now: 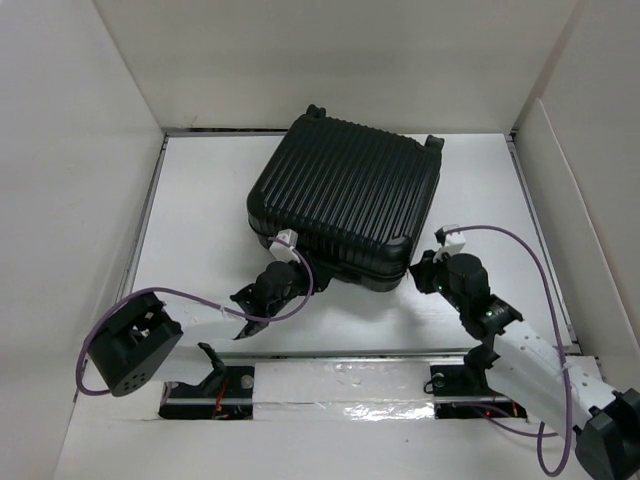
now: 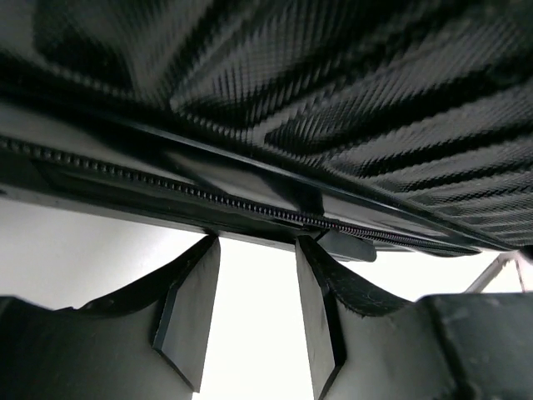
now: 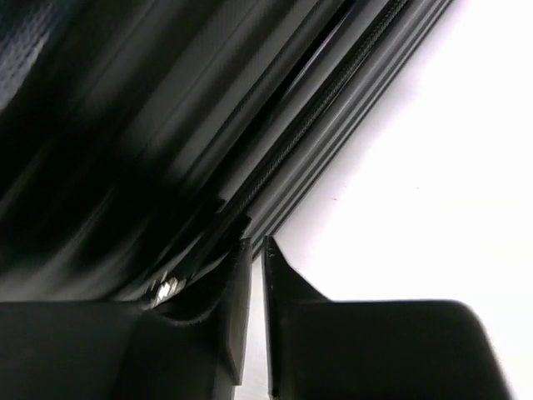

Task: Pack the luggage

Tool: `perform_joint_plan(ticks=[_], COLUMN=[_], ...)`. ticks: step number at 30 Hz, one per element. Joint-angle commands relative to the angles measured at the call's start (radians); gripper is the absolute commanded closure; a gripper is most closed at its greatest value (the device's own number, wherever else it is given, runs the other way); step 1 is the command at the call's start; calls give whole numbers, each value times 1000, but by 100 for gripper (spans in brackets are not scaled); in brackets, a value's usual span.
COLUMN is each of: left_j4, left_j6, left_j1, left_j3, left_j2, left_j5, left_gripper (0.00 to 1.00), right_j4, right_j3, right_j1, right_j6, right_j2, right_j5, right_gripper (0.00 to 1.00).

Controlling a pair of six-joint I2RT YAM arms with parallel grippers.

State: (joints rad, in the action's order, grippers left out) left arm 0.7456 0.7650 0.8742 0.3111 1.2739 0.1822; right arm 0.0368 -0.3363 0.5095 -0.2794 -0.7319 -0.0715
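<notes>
One closed luggage (image 1: 345,205), left gripper (image 2: 258,250) parted — at zipper (image 2: 208,197)

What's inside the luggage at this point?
Nothing inside shows. The luggage lies closed on the table, so only its ribbed shell and the zipper along the seam are visible. The shell hides whether anything is packed.

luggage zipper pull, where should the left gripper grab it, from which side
Probably pinch the flat zipper pull tab on the near-edge seam of the luggage, coming in level from the near side with the open left gripper. The tab juts below the zip line, right of the finger gap.
</notes>
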Motion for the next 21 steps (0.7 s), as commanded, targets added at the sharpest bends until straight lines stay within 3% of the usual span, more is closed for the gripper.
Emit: perform_joint_plan(ticks=[1, 3, 7, 10, 15, 19, 21], left_j4=[159, 184, 187, 163, 78, 38, 40], left_j6=[-3, 13, 22, 34, 51, 57, 69], left_j1=[-44, -55, -55, -55, -55, -64, -79], left_j3=[66, 62, 51, 17, -33, -32, -32], left_j2=[27, 38, 24, -33, -119, -120, -110], left_j5=[-4, -23, -35, -20, 19, 28, 7], left_gripper=[61, 61, 59, 54, 42, 41, 41], right_j4=[-164, -169, -357, -318, -204, -96, -65], right_j3=[16, -4, -23, -85, -20, 74, 92], right_j1=[-2, -11, -103, -147, -111, -8, 59], right_j6=[-1, 8, 48, 75, 68, 16, -6], right_j2=[8, -53, -176, -225, -45, 146, 213], right_j5=[25, 1, 63, 127, 91, 79, 76], right_gripper=[77, 74, 74, 74, 79, 98, 97])
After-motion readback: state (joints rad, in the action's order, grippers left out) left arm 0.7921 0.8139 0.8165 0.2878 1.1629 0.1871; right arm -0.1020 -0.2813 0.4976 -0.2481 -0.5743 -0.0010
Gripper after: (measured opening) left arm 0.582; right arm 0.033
